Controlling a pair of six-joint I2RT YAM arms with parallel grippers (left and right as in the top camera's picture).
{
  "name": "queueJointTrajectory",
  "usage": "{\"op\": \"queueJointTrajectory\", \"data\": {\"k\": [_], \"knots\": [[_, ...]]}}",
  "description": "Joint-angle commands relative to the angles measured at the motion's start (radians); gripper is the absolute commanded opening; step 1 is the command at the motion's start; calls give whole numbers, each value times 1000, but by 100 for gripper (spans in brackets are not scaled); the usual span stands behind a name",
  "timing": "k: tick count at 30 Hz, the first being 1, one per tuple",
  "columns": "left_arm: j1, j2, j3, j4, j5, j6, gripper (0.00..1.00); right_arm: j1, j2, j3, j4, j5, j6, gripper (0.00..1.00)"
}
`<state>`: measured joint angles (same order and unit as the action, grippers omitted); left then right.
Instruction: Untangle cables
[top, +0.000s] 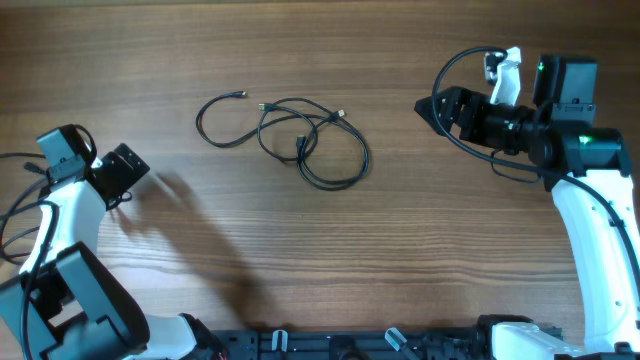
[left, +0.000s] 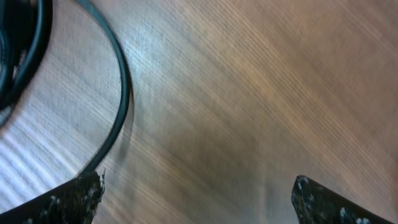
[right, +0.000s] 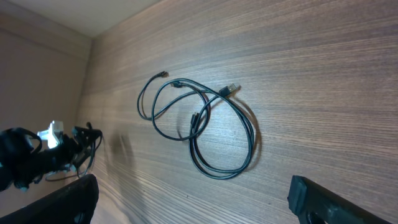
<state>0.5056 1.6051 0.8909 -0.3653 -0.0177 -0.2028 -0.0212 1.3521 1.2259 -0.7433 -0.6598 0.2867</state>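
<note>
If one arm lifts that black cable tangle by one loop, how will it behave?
Likely floppy: the cables lie in loose flat curves on the table, so they should droop. Probably light, being thin. The loops overlap, so lifting one may drag the others along.

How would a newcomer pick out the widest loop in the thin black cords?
On the brown wooden table, find the tangle of thin black cords near the middle. Its widest loop sits at the end nearest the right gripper, bigger than every other loop.
</note>
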Motion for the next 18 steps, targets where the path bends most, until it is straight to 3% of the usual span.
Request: {"op": "queueJointTrajectory", "data": {"k": [1, 12, 18], "knots": [[-4, 46, 5, 59, -18, 13, 100, 2, 4, 16, 3, 10, 4, 100], [-3, 152, 5, 158, -31, 13, 100, 2, 4, 16, -6, 10, 28, 99], [21, 153, 5, 131, -188, 16, 100, 2, 4, 16, -6, 9, 28, 99]]}}
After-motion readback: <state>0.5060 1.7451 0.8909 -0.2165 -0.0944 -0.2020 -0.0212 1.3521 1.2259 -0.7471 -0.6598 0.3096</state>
